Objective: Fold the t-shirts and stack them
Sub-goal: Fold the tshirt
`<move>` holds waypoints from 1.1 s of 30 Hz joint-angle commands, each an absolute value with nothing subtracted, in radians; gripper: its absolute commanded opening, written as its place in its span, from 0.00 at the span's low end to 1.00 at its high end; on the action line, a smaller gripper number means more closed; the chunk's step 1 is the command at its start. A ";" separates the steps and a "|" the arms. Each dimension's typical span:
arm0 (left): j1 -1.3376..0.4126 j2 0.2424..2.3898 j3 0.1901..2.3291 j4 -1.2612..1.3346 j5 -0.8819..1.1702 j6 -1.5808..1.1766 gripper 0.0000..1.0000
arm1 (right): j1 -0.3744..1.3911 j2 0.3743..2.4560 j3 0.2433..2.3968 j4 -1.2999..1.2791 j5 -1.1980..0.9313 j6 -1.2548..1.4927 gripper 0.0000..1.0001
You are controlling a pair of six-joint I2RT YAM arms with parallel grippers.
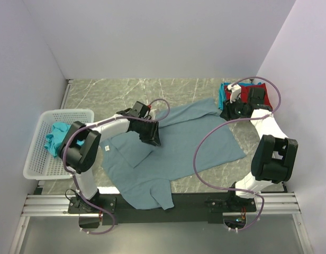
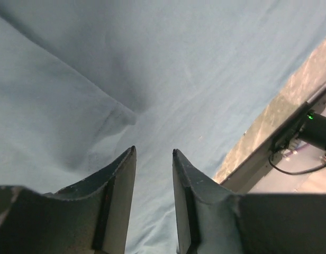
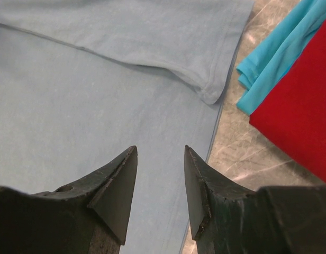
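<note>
A large slate blue-grey t-shirt point(image 1: 189, 140) lies spread on the table with its left sleeve folded in; it also fills the left wrist view point(image 2: 168, 63) and the right wrist view point(image 3: 89, 106). My left gripper point(image 1: 152, 138) hovers over the shirt's left middle, open and empty point(image 2: 154, 151). My right gripper point(image 1: 226, 112) is open and empty point(image 3: 160, 148) at the shirt's far right edge. A folded red t-shirt point(image 1: 254, 96) lies on a teal one point(image 1: 222, 95) at the far right, partly hidden by the right arm; both show in the right wrist view, red point(image 3: 300, 106) and teal point(image 3: 274, 58).
A white plastic basket point(image 1: 36, 159) at the left holds a crumpled teal t-shirt point(image 1: 57, 136). A metal rail point(image 1: 168, 201) with both arm bases runs along the near edge. White walls close in the marble-patterned table point(image 1: 115, 92) on three sides.
</note>
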State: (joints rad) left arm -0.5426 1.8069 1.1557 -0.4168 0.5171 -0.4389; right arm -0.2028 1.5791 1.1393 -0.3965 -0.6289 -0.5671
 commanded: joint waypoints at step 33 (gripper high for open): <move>-0.469 1.293 0.885 -0.399 0.008 -0.288 0.72 | -0.068 2.112 1.684 -0.752 -0.324 -0.632 0.50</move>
